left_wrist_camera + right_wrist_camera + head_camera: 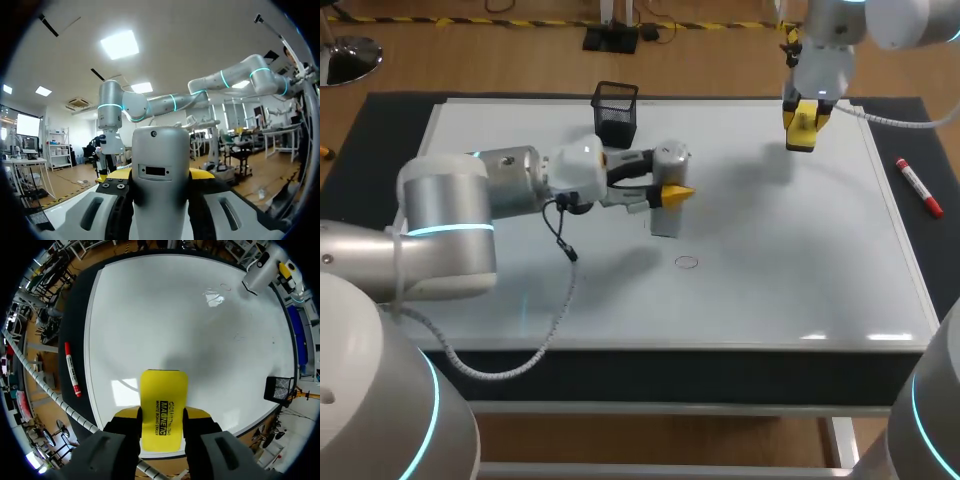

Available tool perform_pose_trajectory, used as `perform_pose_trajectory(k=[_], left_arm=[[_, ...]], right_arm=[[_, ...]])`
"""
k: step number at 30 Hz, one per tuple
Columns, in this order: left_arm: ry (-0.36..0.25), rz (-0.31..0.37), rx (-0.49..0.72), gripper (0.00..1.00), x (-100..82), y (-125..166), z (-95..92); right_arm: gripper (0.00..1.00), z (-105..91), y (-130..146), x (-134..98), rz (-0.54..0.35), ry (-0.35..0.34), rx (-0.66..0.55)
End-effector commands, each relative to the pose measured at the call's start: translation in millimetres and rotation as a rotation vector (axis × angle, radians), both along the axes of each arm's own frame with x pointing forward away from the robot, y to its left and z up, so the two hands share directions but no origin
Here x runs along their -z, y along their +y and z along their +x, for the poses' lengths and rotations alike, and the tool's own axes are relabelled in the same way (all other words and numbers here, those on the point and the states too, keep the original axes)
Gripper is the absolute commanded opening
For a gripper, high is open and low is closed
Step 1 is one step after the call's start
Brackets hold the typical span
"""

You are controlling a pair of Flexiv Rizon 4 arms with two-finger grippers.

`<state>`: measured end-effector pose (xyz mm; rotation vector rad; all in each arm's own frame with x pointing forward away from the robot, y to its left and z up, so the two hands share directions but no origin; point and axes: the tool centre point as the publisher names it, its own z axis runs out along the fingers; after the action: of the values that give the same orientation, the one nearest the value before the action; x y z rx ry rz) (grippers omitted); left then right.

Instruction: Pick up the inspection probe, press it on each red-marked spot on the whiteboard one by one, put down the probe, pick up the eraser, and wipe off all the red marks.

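My left gripper (675,192) is over the middle of the whiteboard (790,270), shut on the grey inspection probe (663,218), which hangs down from it. In the left wrist view the probe (160,175) fills the gap between the yellow tips of the left gripper (160,176). A faint round mark (687,262) lies on the board just in front of the probe. Above the board's far right part, my right gripper (801,128) is shut on the yellow eraser (802,122). The right wrist view shows the eraser (164,405) clamped between the fingers of the right gripper (163,415), above the whiteboard (165,320).
A black mesh pen holder (616,112) stands at the board's far edge, close behind my left arm. A red marker (918,187) lies on the dark mat to the right of the board. The holder (280,389) and marker (72,369) also show in the right wrist view.
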<state>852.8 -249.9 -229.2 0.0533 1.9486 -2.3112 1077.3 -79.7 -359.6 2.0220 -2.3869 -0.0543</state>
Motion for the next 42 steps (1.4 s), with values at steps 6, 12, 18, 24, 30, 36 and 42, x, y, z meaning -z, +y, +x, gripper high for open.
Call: perform_pose_trajectory(k=[6, 12, 18, 24, 30, 36, 42], left_arm=[[-0.011, -0.035, -0.084, 0.00, -5.3, 73, 2.6], [0.007, -0.039, -0.162, 0.00, -1.9, 116, 7.6], [0.043, -0.062, -0.206, 0.00, 5.3, 144, 13.8], [0.061, -0.092, -0.224, 0.00, 12.1, 159, 19.6], [0.074, -0.130, -0.243, 0.00, 20.0, 168, 21.6], [0.079, -0.135, -0.247, 0.00, 22.1, 172, 21.7], [0.079, -0.135, -0.247, 0.00, 22.1, 172, 21.7]], right_arm=[[0.00, 0.6, -1, -2, -0.002, 0.001, -0.003], [0.00, 0.6, -1, -2, -0.002, 0.001, -0.003], [0.00, 0.6, -1, -2, -0.002, 0.001, -0.003], [0.00, 0.6, -1, -2, -0.002, 0.001, -0.003], [0.00, 0.6, -1, -2, -0.002, 0.001, -0.003], [0.00, 0.6, -1, -2, -0.002, 0.001, -0.003], [0.00, 0.6, -1, -2, -0.002, 0.001, -0.003]])
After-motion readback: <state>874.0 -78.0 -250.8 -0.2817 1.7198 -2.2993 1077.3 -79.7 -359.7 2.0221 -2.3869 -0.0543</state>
